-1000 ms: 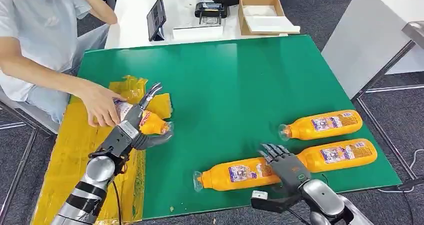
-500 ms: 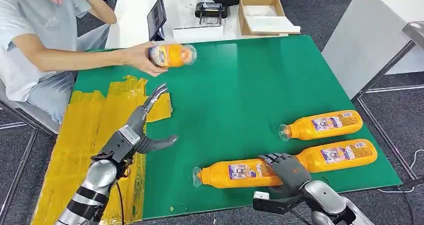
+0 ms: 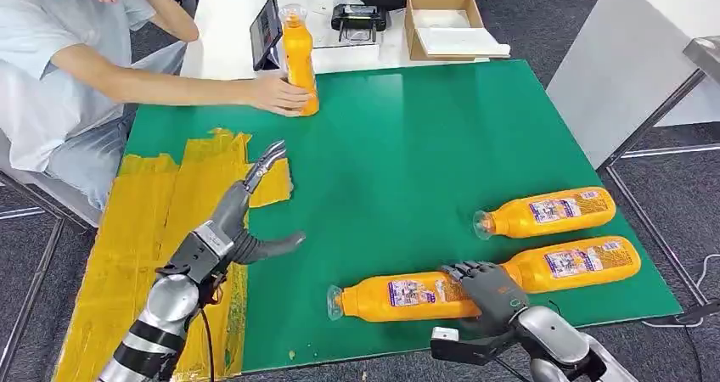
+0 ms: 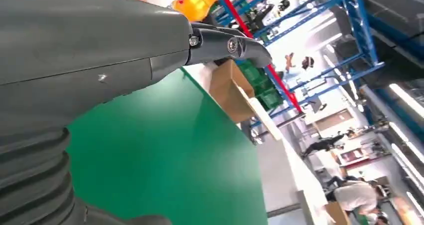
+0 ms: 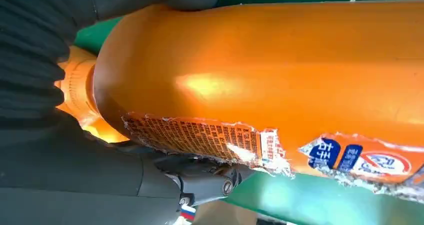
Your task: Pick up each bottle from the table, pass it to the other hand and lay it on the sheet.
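Note:
Three orange bottles lie on the green table [image 3: 407, 144]: the nearest bottle [image 3: 395, 295] at the front, a second bottle [image 3: 570, 261] and a third bottle [image 3: 548, 212] at the right. My right hand [image 3: 490, 289] curls over the nearest bottle's body; in the right wrist view the bottle [image 5: 280, 80] sits between the fingers and thumb of that hand [image 5: 75, 180]. My left hand [image 3: 242, 225] hovers empty, fingers spread, over the inner edge of the yellow sheet [image 3: 144, 221]. In the left wrist view the left hand [image 4: 100, 50] holds nothing.
A person sits at the far left; their hand [image 3: 276, 93] stands a fourth orange bottle [image 3: 299, 55] upright at the table's far edge. Behind it, a white table [image 3: 229, 25] carries a tablet [image 3: 266, 30] and a cardboard box [image 3: 446, 21].
The person took the bottle from beside my open left hand on the sheet, carried it away and stood it upright at the far edge. My right hand's fingers curled down onto the nearest bottle.

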{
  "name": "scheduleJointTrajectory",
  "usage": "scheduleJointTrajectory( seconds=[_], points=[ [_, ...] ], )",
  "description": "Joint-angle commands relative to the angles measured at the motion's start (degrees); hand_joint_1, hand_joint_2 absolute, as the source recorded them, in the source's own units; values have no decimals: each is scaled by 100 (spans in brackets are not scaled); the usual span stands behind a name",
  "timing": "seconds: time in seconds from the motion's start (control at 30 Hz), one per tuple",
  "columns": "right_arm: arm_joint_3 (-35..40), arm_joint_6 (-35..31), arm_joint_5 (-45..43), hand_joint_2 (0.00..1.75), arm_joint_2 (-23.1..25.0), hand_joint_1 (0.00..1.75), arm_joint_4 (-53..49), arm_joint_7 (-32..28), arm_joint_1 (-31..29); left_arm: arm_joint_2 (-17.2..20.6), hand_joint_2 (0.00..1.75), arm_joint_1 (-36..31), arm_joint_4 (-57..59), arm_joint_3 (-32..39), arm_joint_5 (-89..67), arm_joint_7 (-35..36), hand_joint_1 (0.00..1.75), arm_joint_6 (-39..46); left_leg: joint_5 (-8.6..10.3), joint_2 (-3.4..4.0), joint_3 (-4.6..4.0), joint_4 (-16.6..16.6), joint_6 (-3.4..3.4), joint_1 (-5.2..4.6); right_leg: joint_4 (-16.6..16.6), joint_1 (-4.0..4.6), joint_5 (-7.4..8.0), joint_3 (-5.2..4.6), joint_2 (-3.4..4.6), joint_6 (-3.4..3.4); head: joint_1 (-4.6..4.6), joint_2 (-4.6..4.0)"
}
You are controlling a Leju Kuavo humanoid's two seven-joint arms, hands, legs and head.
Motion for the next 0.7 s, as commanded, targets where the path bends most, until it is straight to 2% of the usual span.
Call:
scheduleJointTrajectory(
  seconds=[0.03, 0.13, 0.17, 0.2, 0.23, 0.27, 0.3, 0.33, 0.43, 0.7],
  points=[
    [-357, -1009, 457, 175, 566, 175, 4, 229, 226, 140, 175, 93, -384, -80, 131, 99, 0, -140, -10, 1, 22, 2, -17, 11, -5, 12, -6, 26, -4, -14, 0, 0],
    [-862, -1846, 229, 175, 1076, 175, -157, 101, 419, 162, 175, 191, -498, -68, 230, 183, 0, -259, -9, 7, 20, 0, -20, 13, -7, 14, -3, 23, 3, -17, 2, 0],
    [-1086, -2239, -104, 175, 1307, 175, -219, -87, 520, 172, 175, 244, -504, -64, 226, 180, 0, -260, -7, 7, 18, -3, -18, 8, -4, 8, -3, 19, 3, -16, 0, 0],
    [-1210, -2374, -256, 175, 1436, 175, -264, -187, 571, 173, 175, 282, -537, -57, 268, 161, 0, -287, -5, 9, 10, -3, -15, 10, -6, 11, 0, 11, 6, -13, 4, 0],
    [-1278, -2467, -283, 175, 1503, 175, -333, -206, 607, 171, 175, 313, -568, -52, 317, 162, 0, -317, -21, 18, 40, 3, -31, 21, -5, 22, -10, 42, 10, -28, -2, 0],
    [-1367, -2627, -317, 175, 1601, 175, -391, -235, 649, 168, 175, 338, -597, -49, 378, 182, 0, -348, -9, 11, 19, -4, -19, 9, -4, 10, -4, 18, 6, -17, 0, 0],
    [-1404, -2665, -356, 175, 1641, 175, -416, -249, 671, 162, 175, 353, -625, -38, 423, 202, 0, -363, -5, 6, 9, -4, -14, 7, -4, 8, -2, 10, 2, -12, 0, 0],
    [-1434, -2701, -381, 175, 1673, 175, -437, -268, 691, 159, 175, 363, -645, -32, 463, 223, 0, -380, -25, 13, 44, 2, -31, 20, -4, 21, -16, 46, 5, -27, 4, 0],
    [-1453, -2735, -413, 175, 1695, 175, -437, -302, 701, 162, 175, 365, -654, -31, 469, 226, 0, -383, -2, 1, 2, -4, -9, 6, -1, 7, -2, 2, -2, -8, 0, 0],
    [-1453, -2735, -413, 175, 1695, 175, -437, -302, 701, 162, 175, 365, -654, -31, 469, 226, 0, -383, -5, 2, 7, -3, -13, 5, -1, 5, -5, 8, -1, -12, 2, 0]
  ],
)
